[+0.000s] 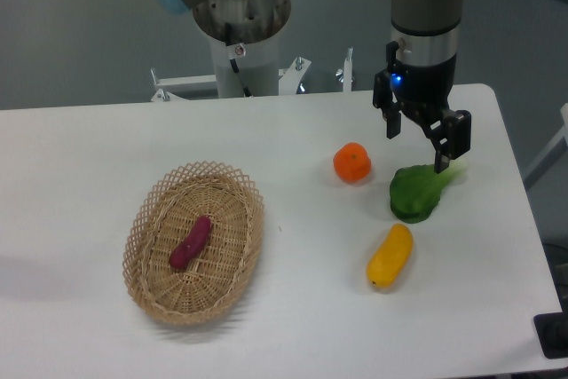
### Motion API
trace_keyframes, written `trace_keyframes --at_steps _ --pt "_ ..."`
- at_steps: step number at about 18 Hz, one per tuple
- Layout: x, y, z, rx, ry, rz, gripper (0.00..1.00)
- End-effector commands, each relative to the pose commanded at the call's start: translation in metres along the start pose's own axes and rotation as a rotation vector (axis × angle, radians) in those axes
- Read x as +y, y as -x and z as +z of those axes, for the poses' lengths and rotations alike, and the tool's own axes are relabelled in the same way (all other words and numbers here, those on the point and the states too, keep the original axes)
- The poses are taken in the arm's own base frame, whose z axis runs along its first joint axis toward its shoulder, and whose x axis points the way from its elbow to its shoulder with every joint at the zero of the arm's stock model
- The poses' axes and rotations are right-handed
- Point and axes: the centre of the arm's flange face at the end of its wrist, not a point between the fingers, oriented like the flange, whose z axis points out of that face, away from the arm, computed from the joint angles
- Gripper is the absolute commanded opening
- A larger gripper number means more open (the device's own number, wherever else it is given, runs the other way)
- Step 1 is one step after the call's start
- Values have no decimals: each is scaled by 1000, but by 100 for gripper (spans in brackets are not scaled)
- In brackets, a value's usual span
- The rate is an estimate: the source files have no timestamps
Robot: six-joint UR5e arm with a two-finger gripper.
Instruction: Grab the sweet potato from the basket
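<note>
Reddish-purple sweet potato [191,242] lies inside the wicker basket [147,210], long axis diagonal, well apart to the lower left of the gripper [417,146], whose jaws stand wide and hold nothing.

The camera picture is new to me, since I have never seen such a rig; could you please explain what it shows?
A fixed camera looks down at a white table. The grey and blue column is a robot arm; at its tip is a two-finger gripper, open and empty, hanging above a green leafy vegetable. Beside that lie an orange fruit and a yellow vegetable. Further left, an oval wicker basket holds the sweet potato. Nothing is held yet.
</note>
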Motion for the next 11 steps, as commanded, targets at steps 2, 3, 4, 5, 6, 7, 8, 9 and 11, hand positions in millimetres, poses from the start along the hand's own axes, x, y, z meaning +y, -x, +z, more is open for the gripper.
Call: trace_keyframes --at_steps 2,3,4,5,6,7,8,9,11 --pt "0 -7 5 5 -1 -5 100" --pt "0 -9 9 -3 -2 -3 100" --pt "-1 -15 13 0 2 -14 100" --pt "-2 -20 14 -10 -2 -45 100" --pt "-3 -23 18 -20 -7 -89 100" --pt "-5 -25 20 -32 -11 -137 100" --pt "-5 -26 23 -36 -13 -183 100" --pt "-8 -27 25 -34 -16 -220 100" --pt "-27 -32 30 -20 -25 -258 100"
